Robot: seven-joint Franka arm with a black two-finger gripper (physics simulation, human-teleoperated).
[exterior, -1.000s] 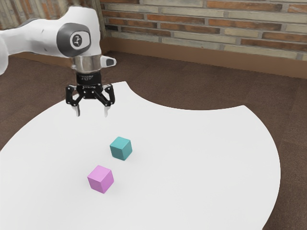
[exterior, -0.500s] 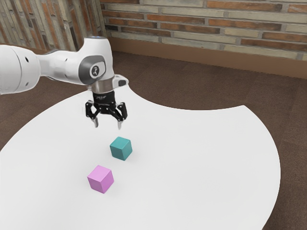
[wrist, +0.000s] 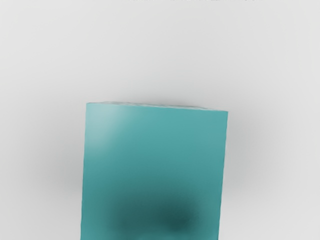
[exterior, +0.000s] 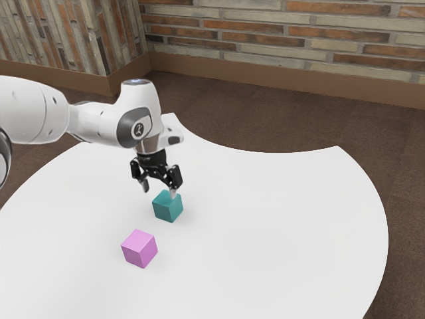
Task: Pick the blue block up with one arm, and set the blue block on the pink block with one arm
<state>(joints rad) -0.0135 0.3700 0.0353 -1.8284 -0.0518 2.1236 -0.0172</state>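
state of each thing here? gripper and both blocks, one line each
black two-finger gripper: open, holding nothing, low over the teal-blue cube block
teal-blue cube block: resting on the white table, not gripped, not stacked
pink cube block: resting on the table, nothing on top, apart from the teal-blue one

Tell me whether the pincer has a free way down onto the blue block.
Probably yes: the open pincer hangs just above the blue block, nothing between them, and the pink block sits apart.
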